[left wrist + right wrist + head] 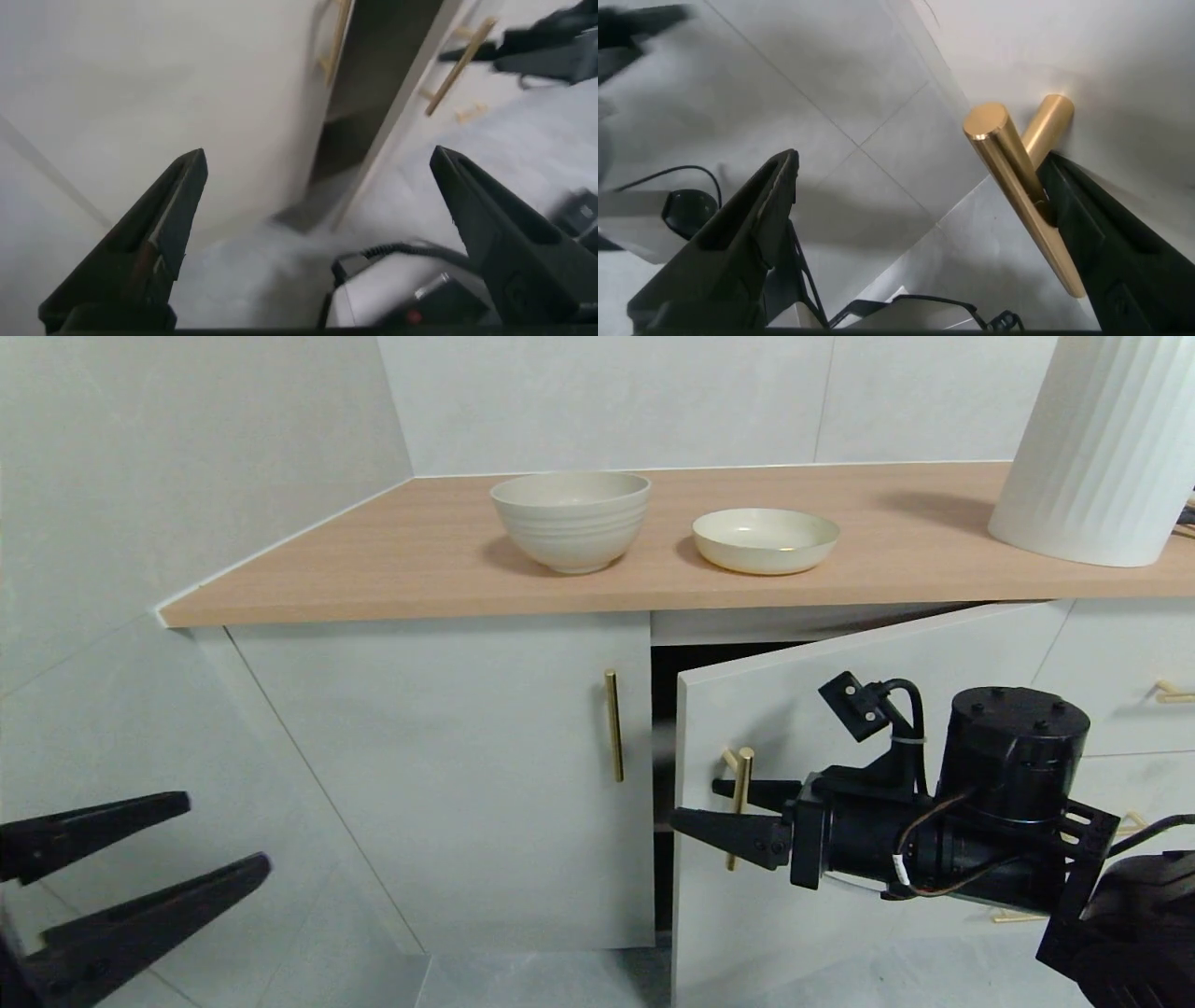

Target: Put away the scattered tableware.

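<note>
- The right claw (pixel 695 805) stands level at the half-open cupboard door (pixel 840 691), its fingers spread wide, with the door's brass handle (pixel 739 803) between them
- The handle's long axis runs upright and crosses the claw's reach at a right angle; in the right wrist view the bar (pixel 1022 177) rests against one finger (pixel 1092 233) while the other stands well apart, so the right claw (pixel 920 163) is pinching nothing
- The tableware waits on the desk (pixel 420 560) above: a deep ribbed bowl (pixel 570 520) and, just beside it toward the robot's right, a shallow dish (pixel 766 539), both upright and apart from each other
- From the right claw both pieces lie upward and farther back; the dish sits almost straight above the open door's edge, the bowl above the closed door (pixel 448 775) and its own upright handle (pixel 612 725)
- The left claw (pixel 227 831) hangs low on the robot's left, fingers spread and empty, well apart from doors and desk alike; the right arm is plainly the nearer to the work
- The likely next move is the left claw reaching in toward the closed door, with the bar staying between the right claw's fingers
- A tall ribbed white vessel (pixel 1102 448) stands at the desk's right end
- No brand, label or writing can be read on any piece
</note>
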Robot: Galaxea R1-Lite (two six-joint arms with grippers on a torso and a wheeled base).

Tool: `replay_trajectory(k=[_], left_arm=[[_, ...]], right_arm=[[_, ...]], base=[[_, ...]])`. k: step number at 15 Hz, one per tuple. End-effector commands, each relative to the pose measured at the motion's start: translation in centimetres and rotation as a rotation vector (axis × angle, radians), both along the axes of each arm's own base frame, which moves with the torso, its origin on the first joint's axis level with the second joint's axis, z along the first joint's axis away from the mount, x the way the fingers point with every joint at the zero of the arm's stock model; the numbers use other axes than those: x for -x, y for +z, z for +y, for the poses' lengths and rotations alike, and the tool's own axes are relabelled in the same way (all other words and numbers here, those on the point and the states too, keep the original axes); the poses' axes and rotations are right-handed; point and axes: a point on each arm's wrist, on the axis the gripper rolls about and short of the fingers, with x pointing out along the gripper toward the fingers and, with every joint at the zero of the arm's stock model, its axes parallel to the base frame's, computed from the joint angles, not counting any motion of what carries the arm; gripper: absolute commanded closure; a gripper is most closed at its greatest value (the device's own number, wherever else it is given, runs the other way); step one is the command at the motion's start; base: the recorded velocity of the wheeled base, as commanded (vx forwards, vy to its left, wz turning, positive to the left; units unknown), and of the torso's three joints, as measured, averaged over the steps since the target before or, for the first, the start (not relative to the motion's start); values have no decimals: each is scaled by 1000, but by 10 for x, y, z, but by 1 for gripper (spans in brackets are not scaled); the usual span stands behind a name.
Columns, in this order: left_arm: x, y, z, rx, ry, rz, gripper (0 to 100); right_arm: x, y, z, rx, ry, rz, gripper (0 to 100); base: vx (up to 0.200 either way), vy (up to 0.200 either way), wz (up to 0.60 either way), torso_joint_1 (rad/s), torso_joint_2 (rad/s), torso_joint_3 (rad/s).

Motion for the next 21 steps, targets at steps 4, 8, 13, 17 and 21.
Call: replay_trajectory(k=[4, 8, 13, 17, 21], left_arm=[[-43, -34, -13, -8, -80, 177, 0], [-41, -36, -19, 13, -107, 198, 0], [-44, -31, -24, 53, -129, 198, 100], [-54, -32, -32, 58, -159, 220, 100], [-75, -28, -46, 92, -189, 277, 100]], right_arm=[[0, -2, 0, 5, 0, 4, 0], [-1, -4, 1, 11, -2, 8, 0], [-1, -3, 1, 9, -2, 6, 0], [1, -3, 1, 8, 1, 4, 0], [5, 2, -1, -2, 3, -8, 0]], base=[[0, 0, 0, 0, 0, 0], [0, 0, 0, 0, 0, 0], [0, 0, 0, 0, 0, 0], [0, 0, 0, 0, 0, 0], [0, 0, 0, 0, 0, 0]])
